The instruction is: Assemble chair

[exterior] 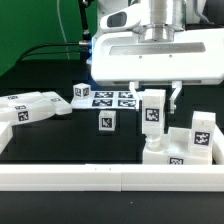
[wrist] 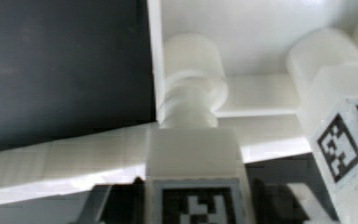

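**A:** Start with the big things. Where is the tool?

**B:** Over a matte black table edged by a long white border rail. The broad white gripper hangs at the exterior view's upper right, with its two fingers pointing down.

**A:** And the chair parts?

**B:** All are smooth, blocky white plastic with black-and-white square tags. A flat slab lies well apart at the exterior view's left. A stepped piece sits at the exterior view's right, near the rail. An upright leg stands between the jaws, on the left end of that stepped piece.

**A:** Is the gripper clamped on it?

**B:** I can't tell. The exterior view seems to leave a gap on one side, while the wrist view has the fingers close against the leg.

**A:** What else does the wrist view add?

**B:** The leg's shape: a square tagged block that narrows to a round peg. It's blurred, though.

**A:** And the smaller items?

**B:** Only the exterior view shows them. The thin marker board lies behind, and a small tagged cube sits just in front of it, at the exterior view's left of the leg.
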{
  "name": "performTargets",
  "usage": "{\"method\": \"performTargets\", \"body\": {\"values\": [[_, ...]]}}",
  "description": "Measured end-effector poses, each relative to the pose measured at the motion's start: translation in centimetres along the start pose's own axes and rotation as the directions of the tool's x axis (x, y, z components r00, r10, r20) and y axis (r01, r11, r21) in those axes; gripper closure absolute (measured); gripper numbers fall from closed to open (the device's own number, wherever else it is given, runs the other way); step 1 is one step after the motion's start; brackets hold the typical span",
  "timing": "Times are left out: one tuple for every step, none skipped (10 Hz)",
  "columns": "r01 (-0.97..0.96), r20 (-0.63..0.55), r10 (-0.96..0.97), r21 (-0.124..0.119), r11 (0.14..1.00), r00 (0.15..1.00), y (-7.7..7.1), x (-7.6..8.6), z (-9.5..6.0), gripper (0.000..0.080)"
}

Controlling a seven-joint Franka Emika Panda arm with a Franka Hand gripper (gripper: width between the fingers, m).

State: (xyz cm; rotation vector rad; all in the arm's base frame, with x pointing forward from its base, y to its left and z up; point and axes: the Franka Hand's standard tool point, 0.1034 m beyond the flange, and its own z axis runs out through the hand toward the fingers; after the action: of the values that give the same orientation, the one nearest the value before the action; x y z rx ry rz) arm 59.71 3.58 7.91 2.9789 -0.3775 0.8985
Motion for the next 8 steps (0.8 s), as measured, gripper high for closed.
{"method": "performTargets", "body": {"values": [[0.001, 0.001, -0.001, -0.001, 1.000, 1.000, 0.06, -0.07, 0.11, 0.0517], [0.002, 0.001, -0.002, -0.001, 1.000, 1.000, 0.00, -0.05, 0.13, 0.0517], [0.003, 0.000, -0.003, 0.001, 1.000, 1.000, -0.13, -0.03, 0.17, 0.0517], [0.002, -0.001, -0.002, 0.001, 1.000, 1.000, -0.13, 0.03, 0.22, 0.0517], [0.002, -0.002, -0.002, 0.001, 1.000, 1.000, -0.14, 0.14, 0.29, 0.0517], [0.004, -0.001, -0.004, 0.001, 1.000, 1.000, -0.21, 0.08, 0.42, 0.0517], [0.007, 0.003, -0.007, 0.001, 1.000, 1.000, -0.36, -0.21, 0.61, 0.0517], [0.007, 0.003, -0.007, 0.002, 1.000, 1.000, -0.41, -0.20, 0.65, 0.0517]]}}
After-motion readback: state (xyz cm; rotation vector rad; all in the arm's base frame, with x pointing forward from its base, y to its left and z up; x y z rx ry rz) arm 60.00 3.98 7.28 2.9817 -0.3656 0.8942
